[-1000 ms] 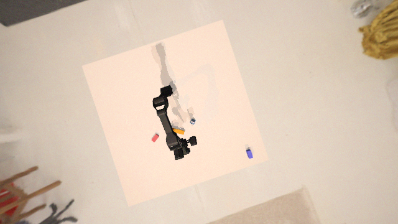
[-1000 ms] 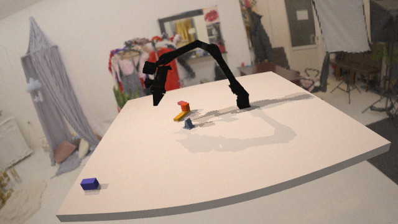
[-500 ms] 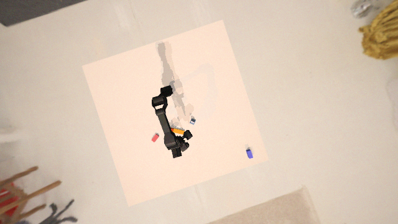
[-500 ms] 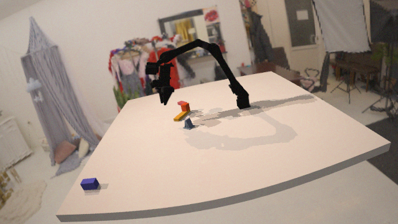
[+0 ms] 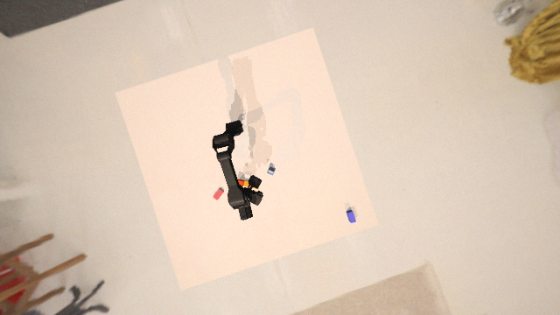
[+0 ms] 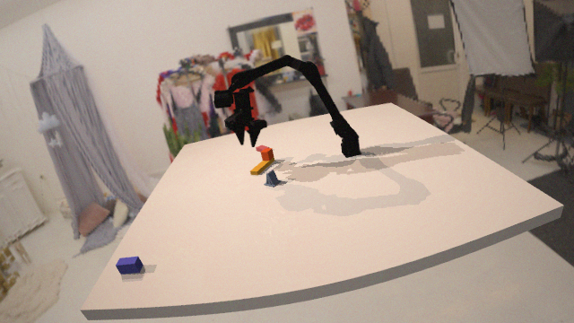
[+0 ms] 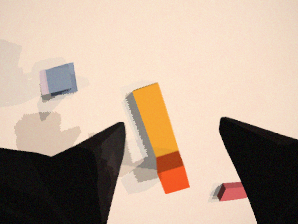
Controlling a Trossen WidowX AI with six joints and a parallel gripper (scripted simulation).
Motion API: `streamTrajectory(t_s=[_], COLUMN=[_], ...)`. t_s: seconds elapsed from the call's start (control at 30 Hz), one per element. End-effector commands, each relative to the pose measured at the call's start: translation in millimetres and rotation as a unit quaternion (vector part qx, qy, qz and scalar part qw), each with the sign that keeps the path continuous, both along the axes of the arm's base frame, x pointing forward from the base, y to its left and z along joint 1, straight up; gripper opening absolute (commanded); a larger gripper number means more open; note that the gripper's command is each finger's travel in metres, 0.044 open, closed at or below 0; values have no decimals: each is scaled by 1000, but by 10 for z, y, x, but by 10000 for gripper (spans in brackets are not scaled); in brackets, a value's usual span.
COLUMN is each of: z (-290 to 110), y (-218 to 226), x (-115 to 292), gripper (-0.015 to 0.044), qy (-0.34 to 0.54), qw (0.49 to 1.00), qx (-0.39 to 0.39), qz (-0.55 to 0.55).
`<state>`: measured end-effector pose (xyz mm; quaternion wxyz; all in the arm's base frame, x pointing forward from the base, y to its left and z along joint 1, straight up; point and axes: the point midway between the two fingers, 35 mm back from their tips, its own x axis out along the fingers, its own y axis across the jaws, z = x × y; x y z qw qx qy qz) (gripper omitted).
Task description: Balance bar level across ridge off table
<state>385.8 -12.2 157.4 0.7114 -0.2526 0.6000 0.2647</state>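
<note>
A grey canopy (image 6: pixel 58 135) hangs near what looks like a clothes rack (image 6: pixel 197 96).

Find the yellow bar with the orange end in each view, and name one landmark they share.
Top: bar just below centre, mostly hidden by the arm; only its orange and yellow edge shows.
Exterior: bar left of centre, on the table below the open claw.
Wrist: bar in the centre, between the claw's fingers, orange end nearest.
Shared landmark: blue-grey ridge beside it.

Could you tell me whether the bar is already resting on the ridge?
No, the bar lies on the table apart from the blue ridge.
</note>
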Motion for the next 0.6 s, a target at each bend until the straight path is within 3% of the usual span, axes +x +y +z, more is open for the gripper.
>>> streamTrajectory(t_s=[0.0,0.37,0.57], z=[15,16,-271], y=[-73,-183,-187], x=[-91,-267,-229], gripper=[315,315,315], qy=[14,48,48], qw=[999,989,989], qx=[-20,-50,-50], qz=[43,132,132])
